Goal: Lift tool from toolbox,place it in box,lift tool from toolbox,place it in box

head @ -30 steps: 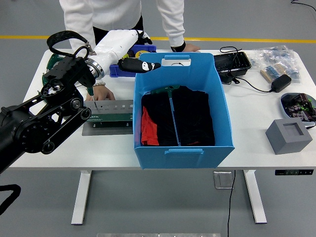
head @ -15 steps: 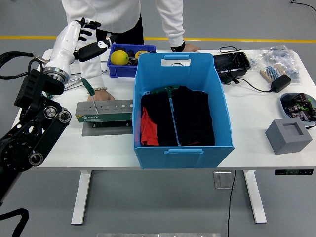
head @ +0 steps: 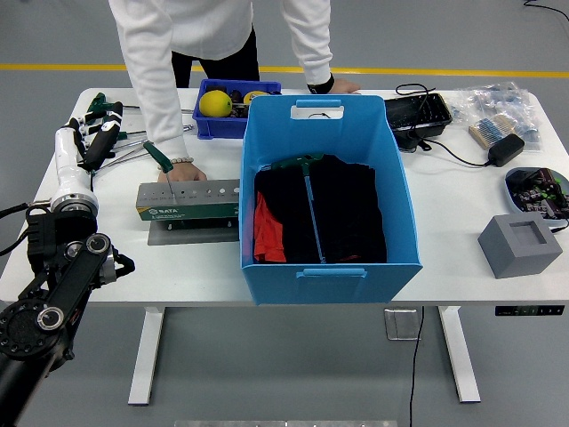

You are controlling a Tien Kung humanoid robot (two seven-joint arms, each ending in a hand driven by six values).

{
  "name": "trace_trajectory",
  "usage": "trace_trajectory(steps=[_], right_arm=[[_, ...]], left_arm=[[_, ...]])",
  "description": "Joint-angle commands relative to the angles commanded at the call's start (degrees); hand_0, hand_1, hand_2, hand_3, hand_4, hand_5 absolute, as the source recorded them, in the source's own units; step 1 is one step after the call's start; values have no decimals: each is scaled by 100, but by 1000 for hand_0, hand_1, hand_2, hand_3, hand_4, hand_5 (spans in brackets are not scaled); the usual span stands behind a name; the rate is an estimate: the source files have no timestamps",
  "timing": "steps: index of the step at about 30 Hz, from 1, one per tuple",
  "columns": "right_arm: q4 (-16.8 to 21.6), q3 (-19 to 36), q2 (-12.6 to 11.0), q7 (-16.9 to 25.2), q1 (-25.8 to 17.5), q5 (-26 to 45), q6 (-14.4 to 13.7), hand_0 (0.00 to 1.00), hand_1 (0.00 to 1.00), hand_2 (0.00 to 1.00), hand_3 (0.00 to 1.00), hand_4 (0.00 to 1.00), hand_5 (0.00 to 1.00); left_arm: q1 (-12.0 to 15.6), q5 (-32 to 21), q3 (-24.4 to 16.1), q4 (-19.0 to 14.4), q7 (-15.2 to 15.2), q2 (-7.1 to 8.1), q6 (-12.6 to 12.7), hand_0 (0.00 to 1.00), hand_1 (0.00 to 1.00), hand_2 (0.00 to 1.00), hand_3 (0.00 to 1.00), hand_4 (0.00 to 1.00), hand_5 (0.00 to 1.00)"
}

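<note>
1. T-handle tool (head: pixel 308 200) lies in the blue box (head: pixel 329 267), long shaft running near to far, green crossbar at the far end, on dark cloth.
2. Green-handled screwdriver (head: pixel 157 160) stands tilted in the green toolbox (head: pixel 188 197) on the table (head: pixel 444 240).
3. A person's hand (head: pixel 182 171) rests just behind the toolbox.
4. Left hand (head: pixel 89 147) hovers at the table's left edge, fingers relaxed, empty.

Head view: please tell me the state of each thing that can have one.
Blue box: open, T-handle tool lying inside.
Green tool holder: one screwdriver standing in it.
Left hand: open, empty, at table's left edge.
Person's hand: resting behind the holder.
</note>
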Motion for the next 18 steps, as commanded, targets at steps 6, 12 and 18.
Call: trace_trajectory(steps=[6, 12, 18], right_arm=[[0, 26, 5, -6, 0, -33, -5, 682, 663, 730, 574, 776, 691], [0, 33, 9, -8, 1, -34, -10, 683, 664, 730, 574, 775, 690], [0, 32, 7, -8, 9, -37, -10, 682, 664, 730, 574, 774, 691]], left_arm=[[149, -1527, 86, -23, -324, -55, 0, 357, 458, 604, 799, 720, 816], [212, -2979, 125, 79, -472, -70, 0, 344, 452, 596, 813, 722, 846], [220, -4366, 144, 133, -415, -45, 0, 341, 447, 593, 821, 721, 861]])
